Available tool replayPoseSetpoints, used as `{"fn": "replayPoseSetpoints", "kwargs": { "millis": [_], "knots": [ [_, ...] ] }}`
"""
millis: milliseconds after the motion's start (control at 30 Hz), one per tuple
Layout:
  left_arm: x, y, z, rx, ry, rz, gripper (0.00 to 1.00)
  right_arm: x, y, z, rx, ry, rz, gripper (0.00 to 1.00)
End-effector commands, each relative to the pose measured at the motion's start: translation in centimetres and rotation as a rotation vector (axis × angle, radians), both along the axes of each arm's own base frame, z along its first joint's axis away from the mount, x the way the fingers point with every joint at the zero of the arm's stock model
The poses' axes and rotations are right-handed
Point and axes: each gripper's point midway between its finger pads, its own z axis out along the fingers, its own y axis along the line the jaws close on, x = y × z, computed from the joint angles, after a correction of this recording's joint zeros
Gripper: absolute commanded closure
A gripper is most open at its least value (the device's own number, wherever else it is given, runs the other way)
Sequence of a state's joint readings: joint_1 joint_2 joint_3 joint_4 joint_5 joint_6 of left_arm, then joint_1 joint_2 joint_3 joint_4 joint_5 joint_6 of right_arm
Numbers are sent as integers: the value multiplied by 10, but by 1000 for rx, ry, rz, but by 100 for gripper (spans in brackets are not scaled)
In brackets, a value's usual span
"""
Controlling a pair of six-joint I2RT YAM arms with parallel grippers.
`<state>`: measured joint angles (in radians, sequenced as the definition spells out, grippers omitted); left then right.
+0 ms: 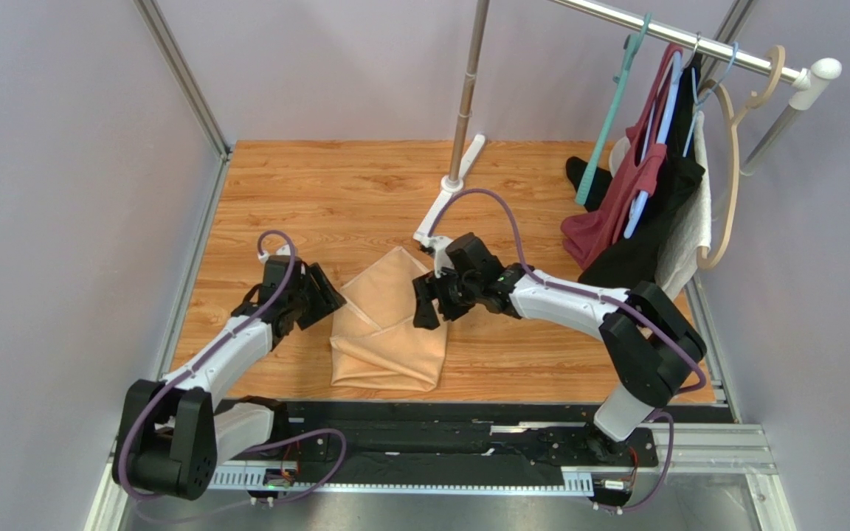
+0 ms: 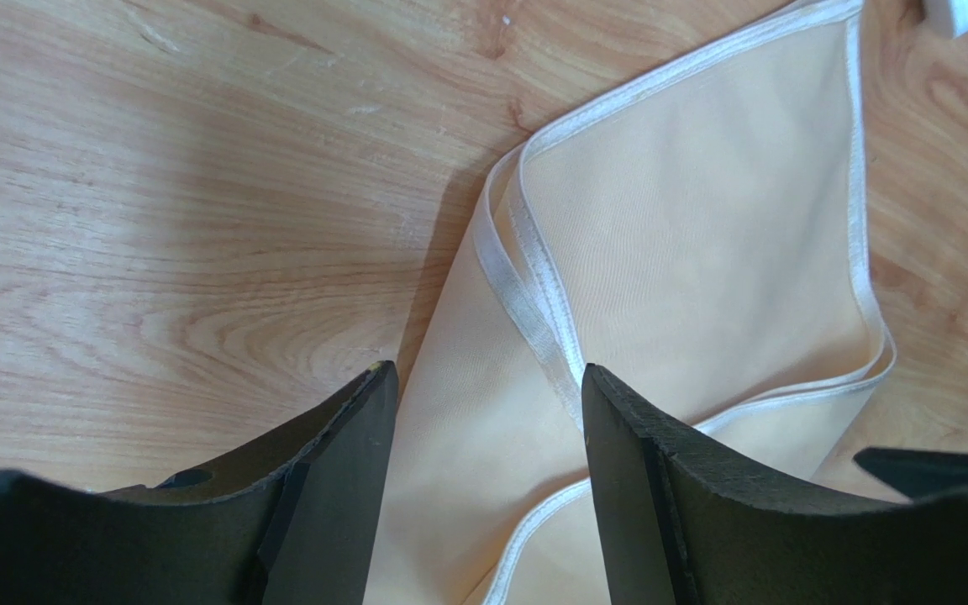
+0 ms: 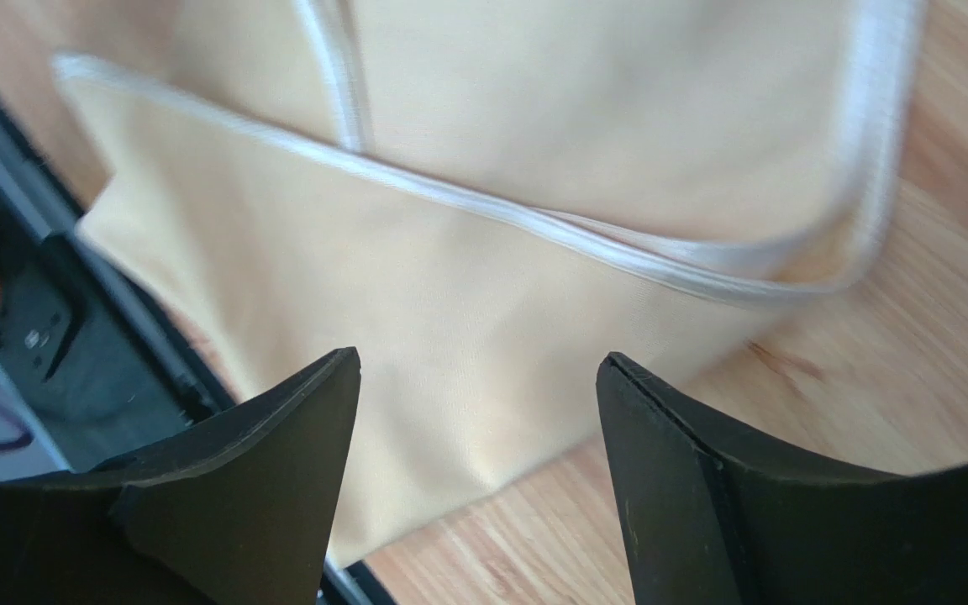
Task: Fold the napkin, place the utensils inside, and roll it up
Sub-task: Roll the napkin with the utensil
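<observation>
the napkin (image 1: 388,326) lies loosely folded on the worktop (image 1: 341,188) between the left end effector (image 1: 324,299) and right end effector (image 1: 424,304), both spread and empty. no spoon shows; loading and rolling seem left to do.

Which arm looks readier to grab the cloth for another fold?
Probably the left: the left gripper, open, straddles a hemmed edge of the napkin; the right gripper, also open, hovers above it.

The left arm (image 1: 222,356) and right arm (image 1: 560,301) wear white link shells between bulky black joint housings (image 1: 646,349); a purple cable (image 1: 485,190) runs along each (looping free by the wrist). The left gripper (image 1: 324,299) and right gripper (image 1: 427,303) are black, with broad wedge-shaped fingers (image 2: 331,504)
</observation>
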<state>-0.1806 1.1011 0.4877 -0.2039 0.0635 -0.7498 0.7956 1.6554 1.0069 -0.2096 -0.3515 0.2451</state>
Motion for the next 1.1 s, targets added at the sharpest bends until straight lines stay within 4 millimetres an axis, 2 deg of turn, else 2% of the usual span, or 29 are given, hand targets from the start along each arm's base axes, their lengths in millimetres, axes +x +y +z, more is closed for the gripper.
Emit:
{"fn": "replayPoseSetpoints", "kwargs": {
  "millis": [0,133,200,267,333,400,533,567,600,633,667,733,800,900,933,1067],
  "knots": [
    [18,-9,9,-19,-26,-51,37,37,-32,-6,2,-37,-289,27],
    [23,-12,2,-16,-9,-72,41,47,-49,-22,18,-12,-380,28],
    [24,-13,-5,-9,21,-81,44,51,-50,-28,35,0,-399,29],
    [26,-14,-10,-1,46,-93,47,53,-46,-36,42,21,-391,32],
    [27,-14,-11,6,56,-99,50,58,-40,-36,59,26,-391,35],
    [28,-14,-13,7,69,-97,56,60,-37,-43,53,48,-395,41],
    [34,-13,-11,16,68,-95,70,67,-34,-48,45,57,-414,64],
    [35,-14,-13,14,73,-97,82,72,-33,-46,42,48,-424,68],
    [37,-15,-12,10,69,-97,87,73,-33,-52,27,56,-429,72],
    [40,-16,-10,4,65,-101,91,73,-34,-55,7,61,-426,84],
    [41,-19,-12,-4,71,-109,97,79,-31,-53,8,56,-425,91],
    [50,-22,-9,-11,59,-119,98,80,-29,-63,-20,79,-419,99],
    [55,-24,-6,-15,53,-123,98,88,-25,-61,-15,68,-428,100],
    [71,-24,1,-2,29,-115,99,101,-27,-61,-27,43,-483,100],
    [79,-24,4,-1,21,-113,100,99,-33,-66,-61,53,-500,100],
    [98,-28,7,7,14,-129,99,114,-32,-52,-50,-9,-512,98]
  ]
}}
